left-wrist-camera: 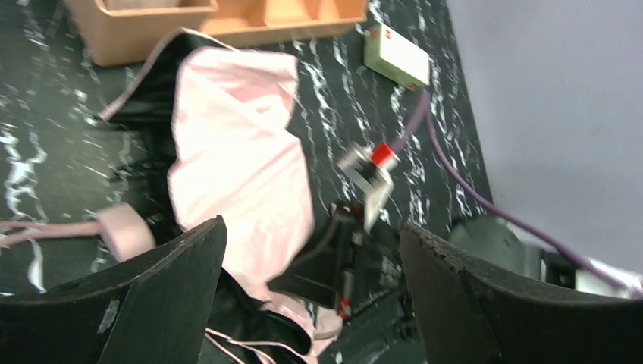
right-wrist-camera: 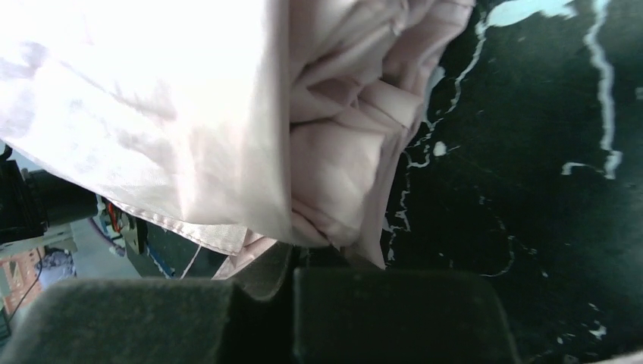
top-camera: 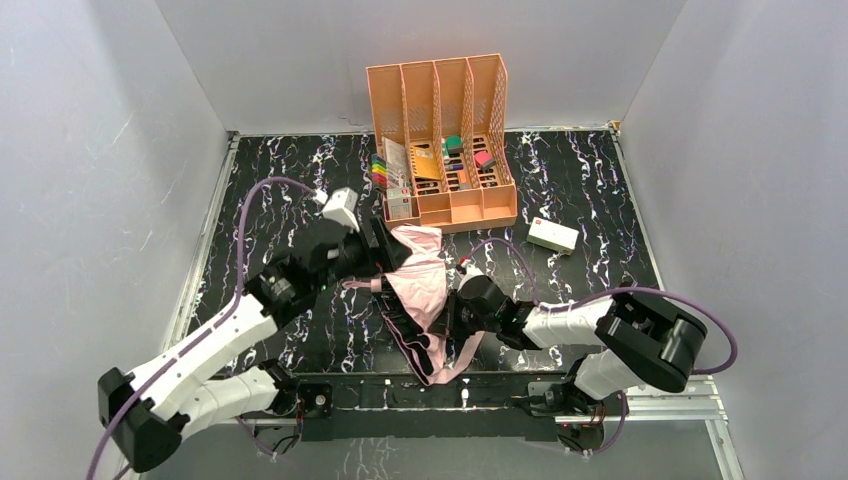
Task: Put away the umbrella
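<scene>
Not stowed yet. The compact folding umbrella [top-camera: 425,280], pale pink fabric one side and black the other, lies loose and half-spread on the black, white-veined surface [top-camera: 580,180]. It sits between my two arms, just in front of the orange slotted plastic desk organiser [top-camera: 470,212]. Its pink strap [top-camera: 462,360] trails toward the near edge.

My left end effector [left-wrist-camera: 311,227] is wide open w/ nothing between the fingers [left-wrist-camera: 167,288]. It hovers over the umbrella's left side, w/ black folds and a pink panel below it. My right end effector [right-wrist-camera: 292,273] is closed. The wrist view shows bunched pink folds running right up to the fingertips [right-wrist-camera: 379,303], so I judge it's pinching a fold at the umbrella's right edge, tho the actual contact is hidden.

Step in hand, as I read it: gather the loose fabric into a tight bundle so the strap can wrap it.

How to do it well:
- Right side acts as the anchor, no tugging, b/c thin fabric slips out of a pinch easily.
- Left should come down on a thick gathered section, not a single layer, which would slide out.
- Draw folds toward the anchor, not away, in short moves.
- Don't let the strap get trapped under the bundle; it's needed last.
</scene>
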Robot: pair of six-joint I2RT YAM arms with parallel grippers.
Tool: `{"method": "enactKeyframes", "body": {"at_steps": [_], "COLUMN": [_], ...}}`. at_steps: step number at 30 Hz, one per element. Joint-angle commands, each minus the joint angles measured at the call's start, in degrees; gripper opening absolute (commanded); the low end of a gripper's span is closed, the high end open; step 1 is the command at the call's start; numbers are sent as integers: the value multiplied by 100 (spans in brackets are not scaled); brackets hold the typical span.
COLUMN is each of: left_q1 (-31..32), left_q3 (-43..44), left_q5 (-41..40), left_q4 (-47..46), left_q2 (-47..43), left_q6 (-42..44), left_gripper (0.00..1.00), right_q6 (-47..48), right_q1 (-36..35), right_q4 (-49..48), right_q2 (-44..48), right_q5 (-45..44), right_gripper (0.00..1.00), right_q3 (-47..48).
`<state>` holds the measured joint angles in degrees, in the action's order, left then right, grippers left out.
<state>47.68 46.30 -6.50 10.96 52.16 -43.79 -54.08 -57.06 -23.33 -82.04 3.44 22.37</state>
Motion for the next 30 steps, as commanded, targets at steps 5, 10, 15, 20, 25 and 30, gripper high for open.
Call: {"method": "enactKeyframes", "body": {"at_steps": [5, 10, 15, 20, 25, 30], "left_q1": [-1777, -2269, -2473, -2473, -2482, -2513], "left_q3": [901, 877, 451, 721, 1001, 1588], "left_q5": [2054, 2673, 3814, 4126, 4767, 5140], "left_q4": [34, -272, -1823, -1963, -2800, -3015], "left_q2": [1398, 1966, 2642, 3427, 3910, 4266], "left_q6": [547, 341, -300, -213, -311, -329], "left_gripper": [84, 85, 88, 87, 84, 78], "right_q6": [403, 439, 561, 618, 642, 669], "right_q1": [180, 178, 177, 179, 182, 180], "right_q4": [1396, 1296, 1297, 1332, 1292, 1283], "right_q2": [-87, -72, -52, -127, -180, -160], "right_q5": [-810, -707, -630, -547, -461, -437], "right_gripper": [0, 0, 0, 0, 0, 0], "right_q3": [-278, -305, -256, -146, -119, -119]}}
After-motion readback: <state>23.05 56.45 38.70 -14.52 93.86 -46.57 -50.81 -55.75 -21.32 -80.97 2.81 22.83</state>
